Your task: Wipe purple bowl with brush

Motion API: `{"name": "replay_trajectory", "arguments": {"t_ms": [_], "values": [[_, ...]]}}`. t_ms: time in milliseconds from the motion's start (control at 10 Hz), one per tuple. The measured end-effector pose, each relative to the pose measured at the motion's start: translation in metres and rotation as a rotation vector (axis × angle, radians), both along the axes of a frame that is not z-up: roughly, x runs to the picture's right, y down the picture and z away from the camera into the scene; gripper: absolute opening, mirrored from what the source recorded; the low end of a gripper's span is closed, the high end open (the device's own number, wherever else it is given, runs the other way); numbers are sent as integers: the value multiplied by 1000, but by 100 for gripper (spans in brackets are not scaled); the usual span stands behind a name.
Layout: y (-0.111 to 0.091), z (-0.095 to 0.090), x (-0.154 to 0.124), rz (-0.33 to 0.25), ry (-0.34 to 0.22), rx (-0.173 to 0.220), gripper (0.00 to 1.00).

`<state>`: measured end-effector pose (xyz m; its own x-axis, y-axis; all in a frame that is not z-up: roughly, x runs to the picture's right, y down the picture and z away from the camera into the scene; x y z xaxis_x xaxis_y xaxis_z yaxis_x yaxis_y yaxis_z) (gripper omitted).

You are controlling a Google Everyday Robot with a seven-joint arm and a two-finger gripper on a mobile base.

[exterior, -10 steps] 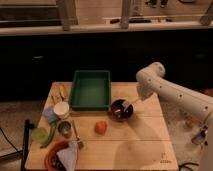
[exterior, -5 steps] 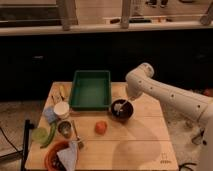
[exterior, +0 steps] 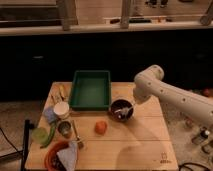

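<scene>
The purple bowl sits on the wooden table just right of the green tray's front corner. My gripper hangs at the end of the white arm, over the bowl's right rim. It is shut on the brush, whose pale handle slants down-left from the gripper. The brush head lies inside the bowl.
The green tray stands at the back of the table. An orange ball lies in front of the bowl. At the left are a white cup, a small metal cup, green items and a red-orange dish with a cloth.
The arm swung left over the bowl and has come back to the right. The brush stays in the bowl. The bowl has not visibly moved.
</scene>
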<state>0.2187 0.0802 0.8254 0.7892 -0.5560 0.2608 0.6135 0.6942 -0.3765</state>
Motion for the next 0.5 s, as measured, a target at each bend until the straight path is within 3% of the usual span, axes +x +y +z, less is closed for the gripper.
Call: {"name": "replay_trajectory", "arguments": {"t_ms": [300, 500], "values": [[-10, 4, 6, 4, 52, 28, 0], [-25, 13, -4, 1, 62, 57, 0]]}}
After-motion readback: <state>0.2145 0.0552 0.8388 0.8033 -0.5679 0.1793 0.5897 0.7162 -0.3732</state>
